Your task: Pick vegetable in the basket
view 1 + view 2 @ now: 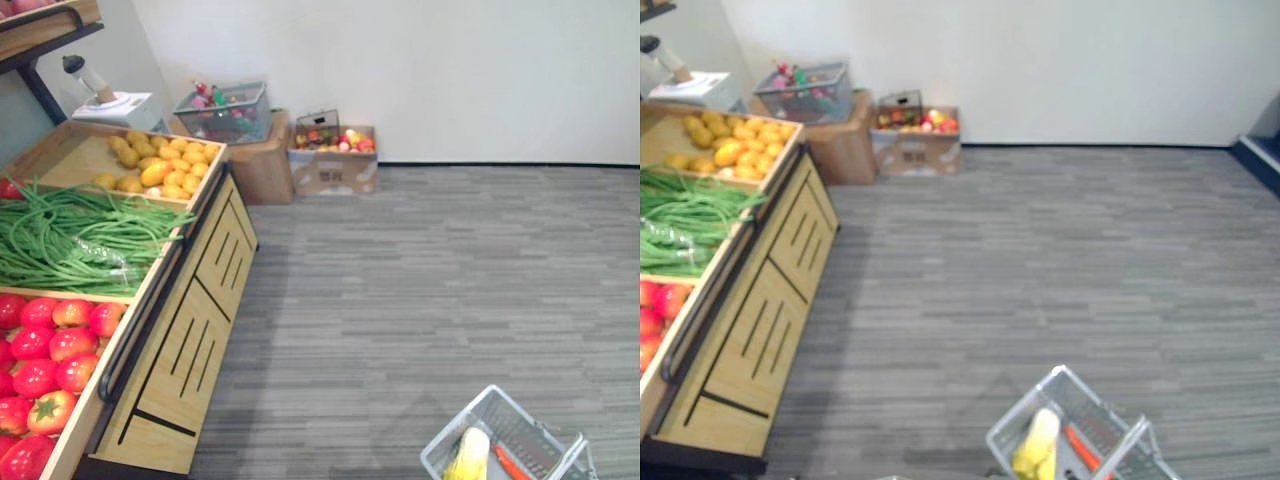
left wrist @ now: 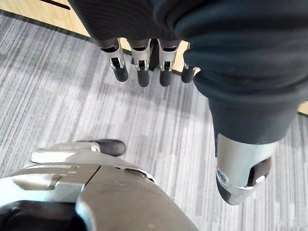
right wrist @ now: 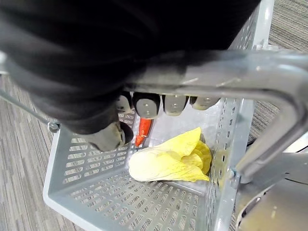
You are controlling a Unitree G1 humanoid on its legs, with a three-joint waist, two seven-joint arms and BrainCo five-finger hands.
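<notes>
- Grey slatted basket [image 1: 452,428], nearest item, low on the right above the carpet floor [image 1: 420,280], well apart from the display stand [image 1: 190,330].
- Contents: pale yellow leafy vegetable [image 3: 168,161] against one wall, orange carrot [image 3: 143,129] just beside it.
- Right hand [image 3: 147,105]: fingers curled round the basket's handle [image 3: 226,82], carrying it.
- Left hand [image 2: 139,65]: fingers straight, thumb [image 2: 240,168] apart, nothing held, hanging above the floor near the stand's wooden front.
- Stock on the stand's surface: tomatoes [image 1: 45,345] nearest, green beans [image 1: 70,235] in the middle bay, yellow produce [image 1: 160,165] at the far end.
- Step judged in hand: fetching a further vegetable with the free left hand. Best done by closing on the stand first, keeping the basket level, taking one item from a near bay, and lowering it in rather than dropping it on the leaves.
- From the right wrist view: the hold on the handle and the basket's inside, cut short in the eye views. From the eye views: the bays and the gap to the basket, absent from both wrist views.
</notes>
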